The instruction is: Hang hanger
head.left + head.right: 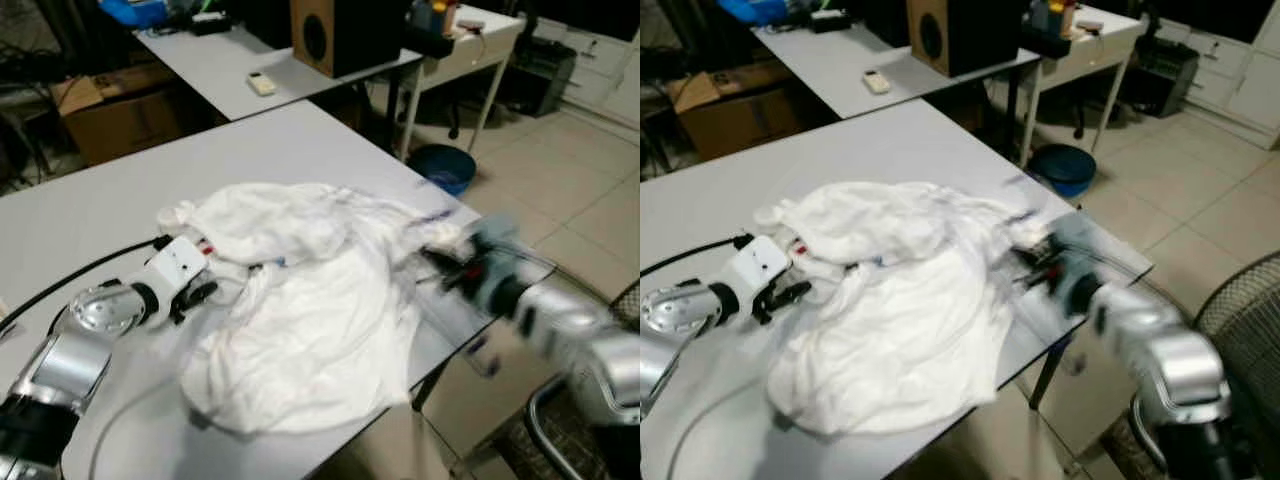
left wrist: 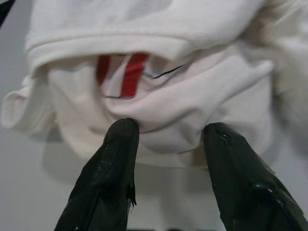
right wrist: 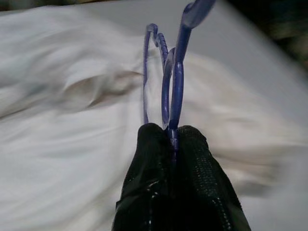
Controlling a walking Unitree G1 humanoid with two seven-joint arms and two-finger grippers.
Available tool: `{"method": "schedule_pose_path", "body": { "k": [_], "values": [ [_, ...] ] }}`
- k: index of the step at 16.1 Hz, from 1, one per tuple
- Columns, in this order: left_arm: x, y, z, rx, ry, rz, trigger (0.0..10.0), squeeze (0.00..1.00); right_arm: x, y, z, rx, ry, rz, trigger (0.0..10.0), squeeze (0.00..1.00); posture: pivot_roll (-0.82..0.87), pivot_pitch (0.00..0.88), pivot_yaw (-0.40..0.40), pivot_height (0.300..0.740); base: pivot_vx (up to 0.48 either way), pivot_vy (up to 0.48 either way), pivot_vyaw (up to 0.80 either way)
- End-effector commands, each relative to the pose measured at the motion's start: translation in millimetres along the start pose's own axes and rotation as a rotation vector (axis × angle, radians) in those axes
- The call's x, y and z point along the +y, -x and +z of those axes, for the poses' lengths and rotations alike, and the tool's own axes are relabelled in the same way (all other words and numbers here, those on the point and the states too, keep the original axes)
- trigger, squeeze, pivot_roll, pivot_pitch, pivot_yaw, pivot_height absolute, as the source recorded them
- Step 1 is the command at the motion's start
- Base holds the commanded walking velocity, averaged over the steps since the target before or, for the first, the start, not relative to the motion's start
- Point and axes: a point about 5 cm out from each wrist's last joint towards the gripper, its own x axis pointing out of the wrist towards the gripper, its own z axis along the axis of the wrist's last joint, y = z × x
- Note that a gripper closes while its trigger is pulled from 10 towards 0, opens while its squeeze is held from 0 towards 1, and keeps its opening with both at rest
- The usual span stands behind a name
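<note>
While the white garment lies crumpled across the middle of the grey table in the left eye view, the left gripper sits at centre left against the cloth's edge, and the right gripper, blurred, reaches in from centre right at the garment's far side. No hanger can be made out here. A wooden speaker stands at the top on another table, and a blue bin sits on the tiled floor at upper right.

The right eye view gives the same layout, plus a fan grille at lower right.

In the left wrist view the 2 fingers stand well apart with nothing between them, aimed at a rolled hem in mid frame where a red-striped label peeks out.

The right wrist view supplies what the head views lack: the blue hanger, rising up the middle of the frame over the cloth, pinched between fingers pressed tight together.

Judging from this, moving the hanger over the garment is the step in hand. Threading it in would go best if the left gripper took the hem by the label and lifted the opening, while the right eased the hanger in slowly, since the thin grip could twist.
</note>
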Motion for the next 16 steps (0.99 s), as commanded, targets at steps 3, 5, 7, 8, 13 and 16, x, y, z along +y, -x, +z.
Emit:
{"method": "schedule_pose_path", "body": {
  "k": [3, 5, 7, 8, 13, 16],
  "values": [
    [8.4, -1.1, 1, -0.005, -0.032, 0.039, 10.0, 0.00, -11.6, 12.3, 31, -0.196, -0.023, -0.032, 10.0, 0.00, -0.16, 0.000, 0.059, 0.740, 0.000, 0.000, 0.00],
    [20.0, 0.3, 12, -0.091, 0.011, 0.105, 10.0, 0.00, -4.6, 18.2, 36, -0.241, -0.025, 0.039, 10.0, 0.00, -0.16, 0.000, 0.060, 0.740, 0.000, 0.000, 0.00],
    [20.0, 2.1, 40, -0.326, 0.090, 0.038, 10.0, 0.00, -1.4, 22.4, 32, -0.259, -0.039, 0.051, 10.0, 0.00, -0.16, 0.000, 0.060, 0.740, 0.000, 0.000, 0.00],
    [14.6, -1.1, 41, -0.318, 0.072, 0.001, 10.0, 1.00, 1.0, 22.1, 29, -0.262, -0.050, 0.045, 10.0, 0.00, -0.16, 0.000, 0.067, 0.740, 0.000, 0.000, 0.00],
    [14.3, -25.0, 29, -0.158, -0.124, 0.034, 10.0, 0.88, 23.2, 20.3, 21, -0.291, -0.087, 0.048, 10.0, 0.00, -0.17, 0.000, 0.094, 0.740, 0.000, 0.000, 0.00],
    [14.7, -30.5, 25, -0.107, -0.194, -0.004, 10.0, 0.00, 25.7, 20.9, 19, -0.286, -0.087, 0.039, 10.0, 0.00, -0.18, 0.000, 0.105, 0.740, 0.000, 0.000, 0.00]
  ]
}}
